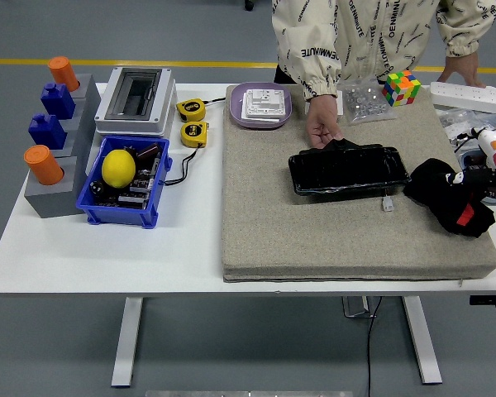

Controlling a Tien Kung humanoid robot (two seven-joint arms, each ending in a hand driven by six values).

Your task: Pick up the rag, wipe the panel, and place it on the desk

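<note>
The black panel (348, 169) lies on the grey mat (314, 240), right of centre. A person's hand (321, 126) rests on its far left corner. The rag (448, 197), black with a red tag, is bunched on the mat just right of the panel. My right hand (478, 177) comes in from the right edge and sits over the rag's upper right part. It is dark against the dark cloth, so its grasp is unclear. My left arm is out of the picture.
A purple plate (238, 112) with a white switch, a bag of small parts (365, 101) and a colour cube (401, 87) line the mat's far edge. A white power strip (471, 97) is at far right. A blue bin (120, 211), tape measures (193, 120) and a grey box (134, 101) stand left.
</note>
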